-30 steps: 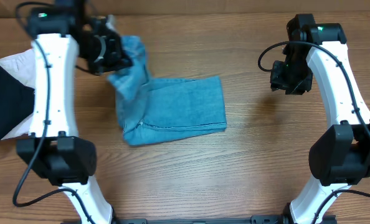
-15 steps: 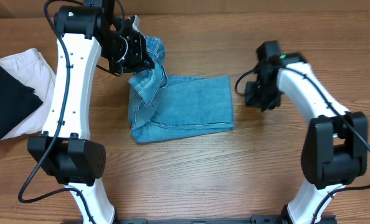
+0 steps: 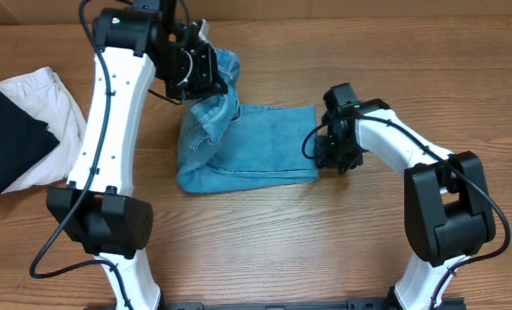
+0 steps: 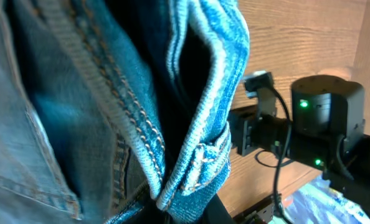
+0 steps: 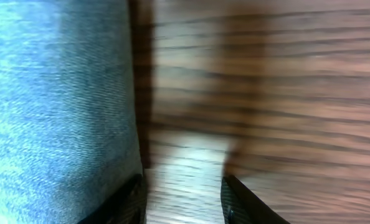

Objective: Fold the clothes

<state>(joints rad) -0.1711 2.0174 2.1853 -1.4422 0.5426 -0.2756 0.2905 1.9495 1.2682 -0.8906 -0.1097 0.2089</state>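
Observation:
The clothes, light blue jeans (image 3: 260, 142), lie folded in the middle of the table. Their left end is lifted and bunched. My left gripper (image 3: 206, 73) holds that raised end above the back left of the pile. In the left wrist view the gripper (image 4: 194, 210) is shut on the stitched denim waistband (image 4: 200, 155), and the fabric hides its fingertips. My right gripper (image 3: 334, 157) sits low at the right edge of the jeans. The right wrist view shows it (image 5: 185, 205) open over bare wood, its left finger (image 5: 132, 200) touching the denim edge (image 5: 60, 106).
A black folded garment (image 3: 6, 146) lies on a white garment (image 3: 58, 108) at the table's left edge. A black arm housing with a green light (image 4: 325, 118) shows behind the hanging denim in the left wrist view.
My left gripper has carried the lifted denim end to the right over the pile. The right arm has swung left and down to the right edge of the jeans.

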